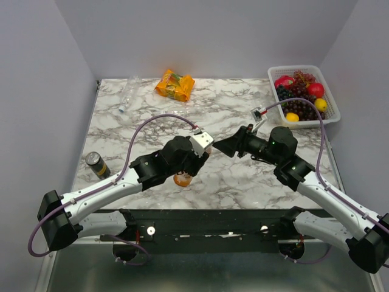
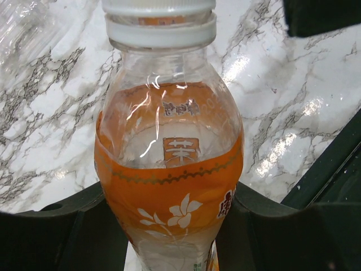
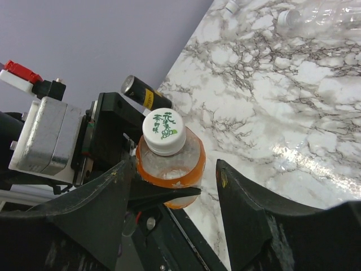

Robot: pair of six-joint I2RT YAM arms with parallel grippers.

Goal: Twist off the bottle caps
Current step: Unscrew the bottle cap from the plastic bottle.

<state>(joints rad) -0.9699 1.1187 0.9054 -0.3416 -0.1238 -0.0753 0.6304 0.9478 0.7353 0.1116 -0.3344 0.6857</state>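
A small, clear-plastic, orange-labelled bottle [image 2: 169, 186] is held off the white marble-patterned table [image 1: 243, 176], near its front middle, by the left gripper [image 2: 172, 226], whose jaws are pinched on the lower, labelled part of the body from both sides. The bottle is partly covered by an orange label. Its long axis is directed away from the left wrist, with the neck nearest that wrist camera and the base at the far end. The neck is closed by a round white plastic cap [image 3: 163, 131] printed with green characters, and this cap is turned toward the right arm, so its flat top is seen almost face-on in the right wrist view. How steeply the bottle is tilted cannot be told. The right gripper [image 3: 176, 166] is lined up on the cap end with its jaws spread wide; a gap is seen on either side of the cap, and no contact is visible. A colourless clear plastic bottle [image 1: 126, 96] is laid on its side at the far left of the table, its length running roughly from far to near. A dark cylindrical can with a yellow band [image 1: 97, 165] is seen near the left edge, an orange snack packet [image 1: 174, 85] at the far middle, and a white plastic basket [image 1: 298, 67] of fruit at the far right corner.
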